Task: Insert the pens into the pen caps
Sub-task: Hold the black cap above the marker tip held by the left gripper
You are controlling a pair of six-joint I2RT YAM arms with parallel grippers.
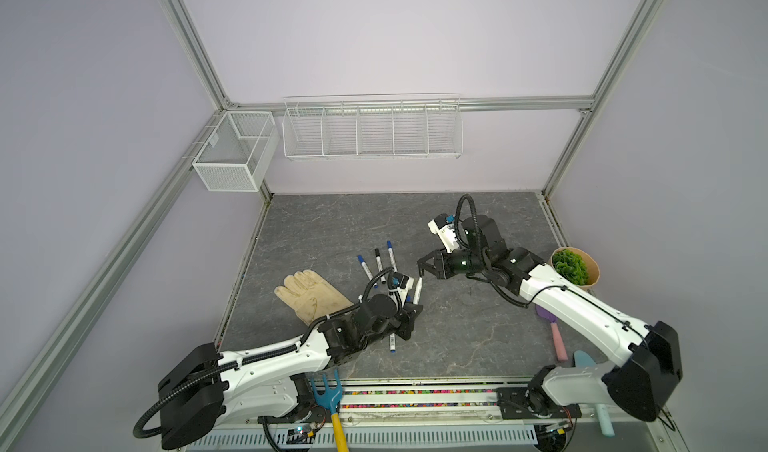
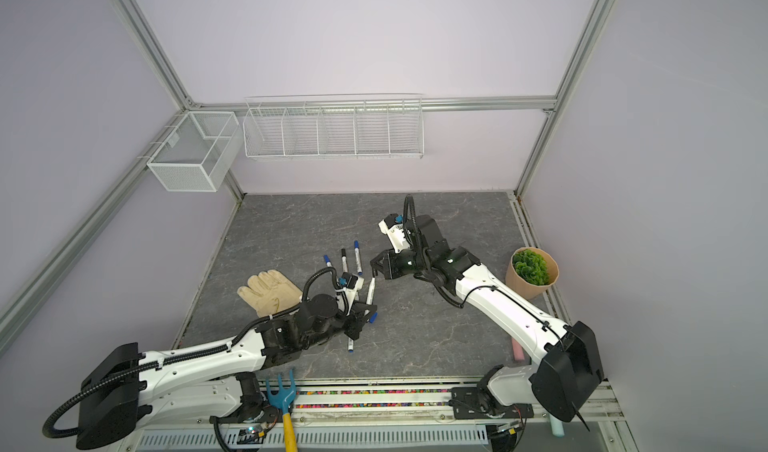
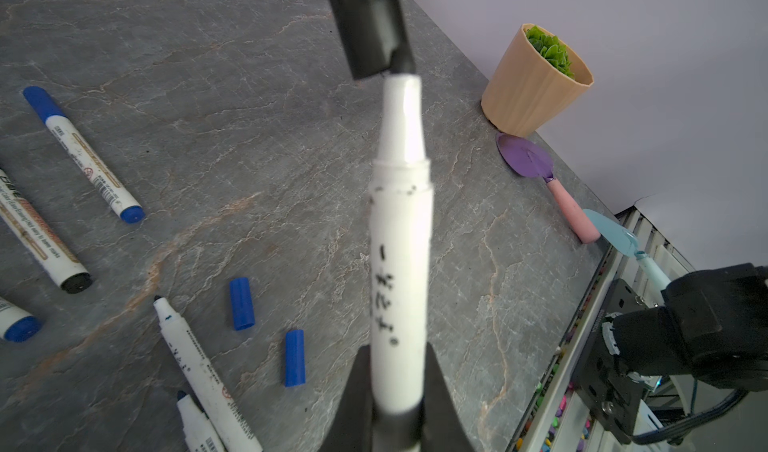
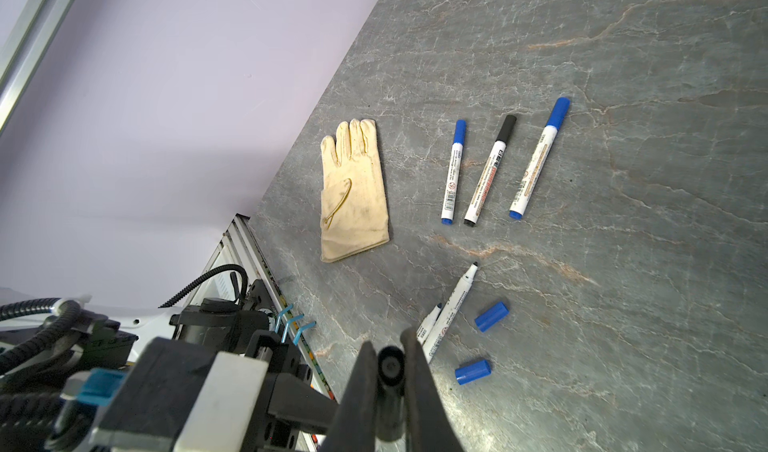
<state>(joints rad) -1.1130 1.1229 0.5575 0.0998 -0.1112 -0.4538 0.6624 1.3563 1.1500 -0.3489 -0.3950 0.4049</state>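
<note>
Alignment matters most here. In a top view, our left fingers point(image 1: 413, 310) clamp a white-barrelled marker pen point(image 1: 417, 291), its tip reaching up to the right fingers point(image 1: 426, 262). From the left wrist, the pen's tapered end meets a stubby black plastic cap point(image 3: 404, 61), nib hidden. From the right wrist, those fingers pinch that cap; we should press straight along the barrel, with both grips firm.

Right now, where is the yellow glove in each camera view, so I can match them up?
In a top view: glove left of centre, lower half.
In a top view: likewise left of centre.
Left wrist view: not in it.
Right wrist view: upper middle.
Shared landmark: three capped pens, in all four.
</note>
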